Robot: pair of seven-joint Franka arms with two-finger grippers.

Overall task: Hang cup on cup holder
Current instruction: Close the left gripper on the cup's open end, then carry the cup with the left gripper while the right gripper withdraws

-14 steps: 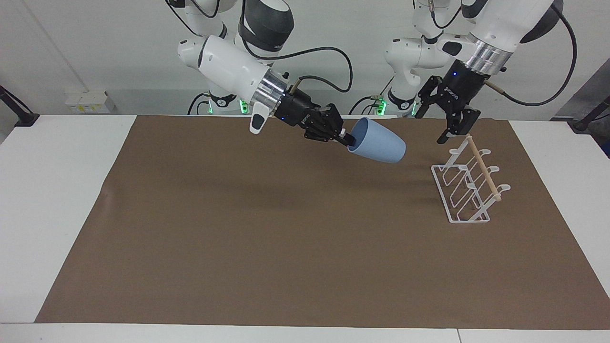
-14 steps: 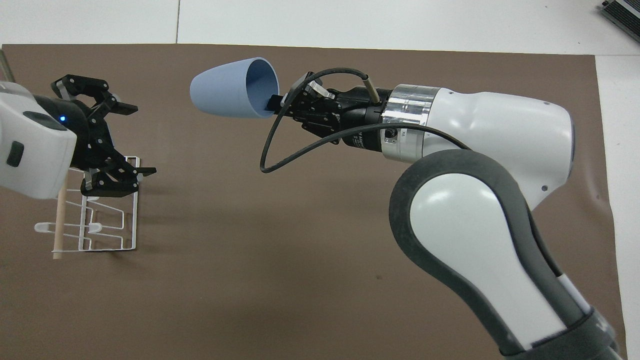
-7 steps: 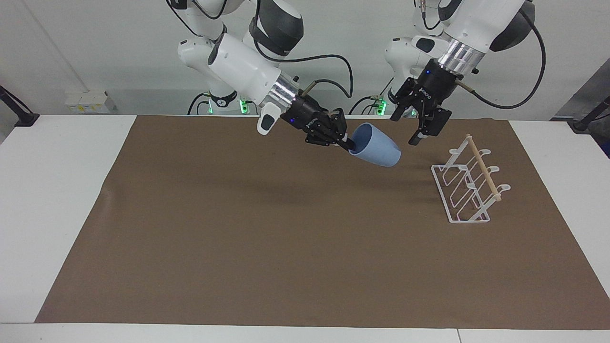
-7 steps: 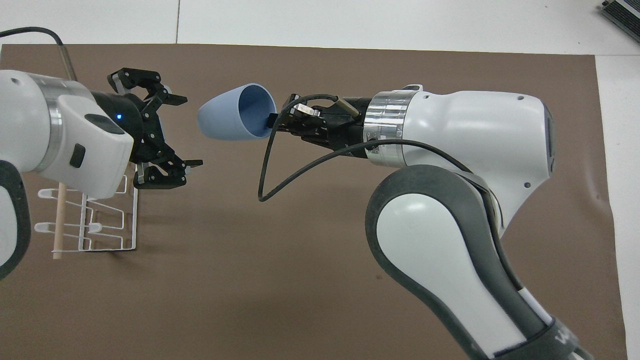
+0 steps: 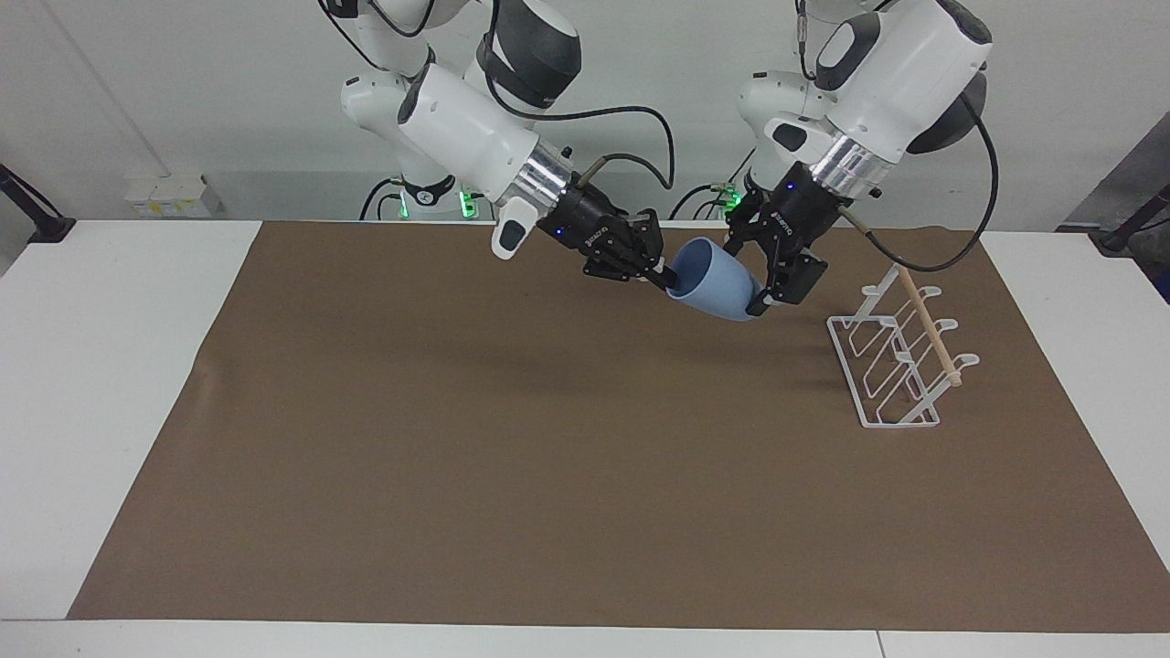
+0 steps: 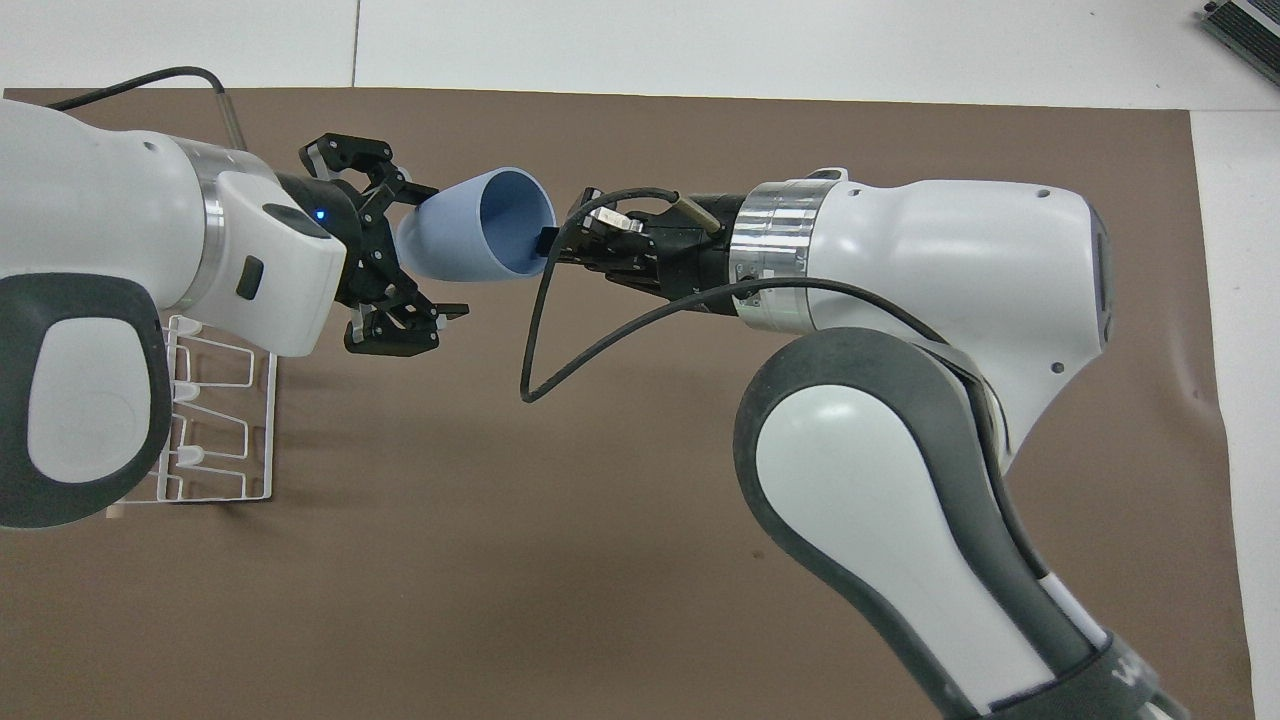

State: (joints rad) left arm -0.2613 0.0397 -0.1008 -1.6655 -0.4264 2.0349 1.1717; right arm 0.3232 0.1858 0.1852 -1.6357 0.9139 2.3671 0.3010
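The light-blue cup (image 5: 717, 288) hangs on its side in the air over the brown mat, closed end toward the left arm's end of the table; it also shows in the overhead view (image 6: 470, 240). My right gripper (image 5: 670, 272) is shut on the cup's rim, as the overhead view (image 6: 545, 240) shows too. My left gripper (image 5: 751, 279) is open, with its fingers on either side of the cup's closed end, as the overhead view (image 6: 437, 250) also shows. The white wire cup holder (image 5: 891, 366) with its wooden dowel (image 5: 928, 320) stands empty on the mat; my left arm partly covers it in the overhead view (image 6: 225, 420).
The brown mat (image 5: 512, 457) covers most of the white table (image 5: 110, 366). A black cable (image 6: 560, 340) loops down from my right wrist. A dark object (image 6: 1245, 25) lies at the table's corner farthest from the robots, toward the right arm's end.
My left gripper has moved from over the cup holder to the cup and now straddles its closed end. My right gripper has lowered the cup slightly.
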